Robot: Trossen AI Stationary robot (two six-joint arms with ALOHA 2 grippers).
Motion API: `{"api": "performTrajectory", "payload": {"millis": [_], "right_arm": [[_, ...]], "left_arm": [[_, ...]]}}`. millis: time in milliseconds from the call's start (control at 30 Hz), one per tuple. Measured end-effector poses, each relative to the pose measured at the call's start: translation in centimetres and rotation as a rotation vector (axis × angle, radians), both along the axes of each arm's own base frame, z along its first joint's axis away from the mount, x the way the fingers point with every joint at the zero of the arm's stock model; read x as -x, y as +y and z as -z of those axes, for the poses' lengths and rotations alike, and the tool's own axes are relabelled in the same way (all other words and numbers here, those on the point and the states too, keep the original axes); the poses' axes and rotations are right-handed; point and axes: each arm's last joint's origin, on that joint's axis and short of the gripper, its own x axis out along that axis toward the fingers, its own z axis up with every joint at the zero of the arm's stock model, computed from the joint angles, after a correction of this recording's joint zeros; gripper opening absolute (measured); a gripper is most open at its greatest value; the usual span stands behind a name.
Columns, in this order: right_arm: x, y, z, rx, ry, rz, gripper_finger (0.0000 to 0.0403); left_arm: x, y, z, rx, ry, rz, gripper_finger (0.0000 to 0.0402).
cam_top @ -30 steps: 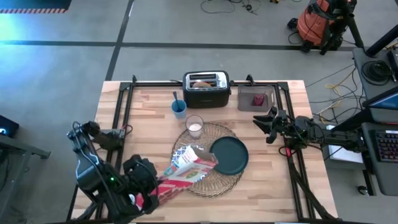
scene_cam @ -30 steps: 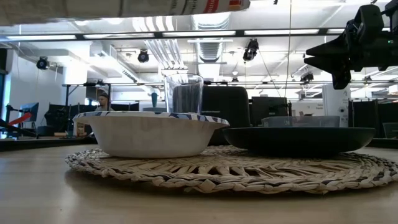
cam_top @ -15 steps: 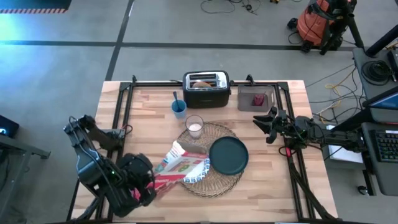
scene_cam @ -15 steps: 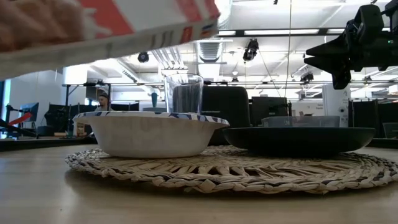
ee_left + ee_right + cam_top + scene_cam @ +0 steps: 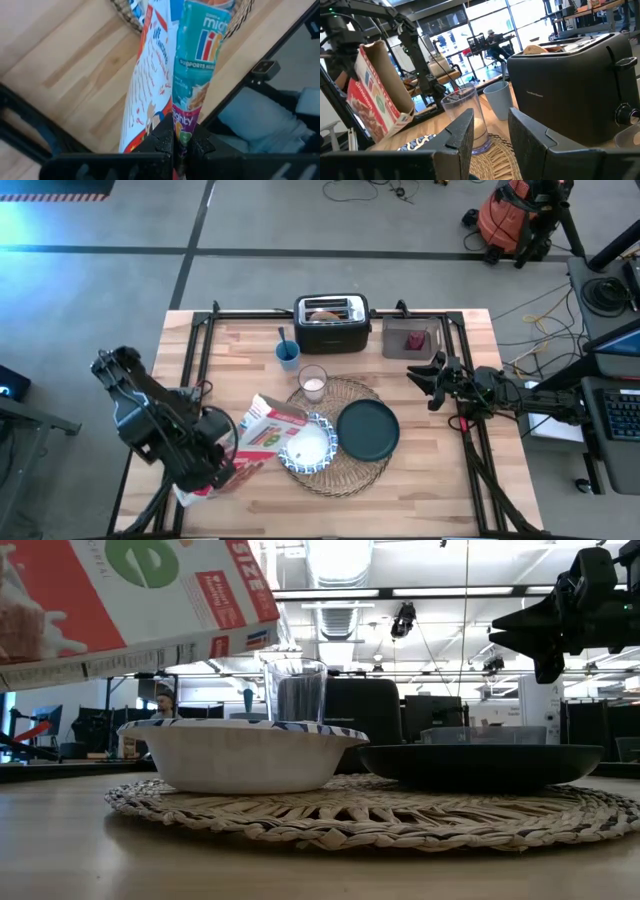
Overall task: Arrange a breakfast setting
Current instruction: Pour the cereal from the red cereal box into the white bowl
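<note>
My left gripper (image 5: 215,470) is shut on a red, white and teal cereal box (image 5: 262,430) left of the woven placemat (image 5: 345,478), above the table. On the mat stand the blue-and-white bowl (image 5: 308,445) with a white inside, the dark teal plate (image 5: 368,430) and the glass of milk (image 5: 313,383). My right gripper (image 5: 425,385) is open and empty, hovering right of the mat. A small dark-red item (image 5: 415,340) lies in a clear container at the far right. A thin handle (image 5: 283,337) sticks out of the blue cup. My left gripper pinches the cereal box near its lower end (image 5: 180,125) between its two fingers (image 5: 162,142). The box runs on away from the fingers, along them. It is lifted clear of the table and tilted, its open top (image 5: 375,50) raised and pointing toward the bowl.
The black-and-silver toaster (image 5: 332,320) stands at the far edge, the blue cup (image 5: 288,352) in front of it. Bare wood lies along the near edge and left of the mat. People sit in the room beyond the table.
My left gripper has drawn back toward the table's left edge and tipped the cereal box up. The box, which lay slanted over the bowl, now stands off the bowl to its left with its open end higher. The bowl shows uncovered, with a white inside.
</note>
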Motion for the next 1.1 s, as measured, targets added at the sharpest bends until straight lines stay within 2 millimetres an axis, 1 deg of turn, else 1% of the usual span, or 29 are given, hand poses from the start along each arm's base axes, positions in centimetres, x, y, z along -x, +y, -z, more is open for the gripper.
{"api": "performTrajectory", "payload": {"millis": [133,333,567,700,800,967,1100], "right_arm": [[0.0,0.0,0.0,0.000,0.000,0.000,0.0112],[0.0,0.0,0.0,0.000,0.000,0.000,0.0112],[0.0,0.0,0.0,0.000,0.000,0.000,0.0112],[0.0,0.0,0.0,0.000,0.000,0.000,0.0112],[0.0,0.0,0.0,0.000,0.000,0.000,0.0112],[0.0,0.0,0.0,0.000,0.000,0.000,0.0112],[0.0,0.0,0.0,0.000,0.000,0.000,0.0112]], "left_arm": [[-0.2,1.2,-0.5,0.057,0.023,-0.017,0.0000],[-1.3,2.5,-0.4,0.146,0.103,-0.014,0.0000],[-2.7,3.2,0.0,0.203,0.169,0.023,0.0000],[-3.1,3.2,0.4,0.190,0.177,0.048,0.0000],[-3.5,3.0,0.7,0.144,0.164,0.063,0.0000],[-3.8,2.1,1.3,0.036,0.127,0.089,0.0000],[-3.7,1.5,1.5,-0.006,0.113,0.100,0.0000]]}}
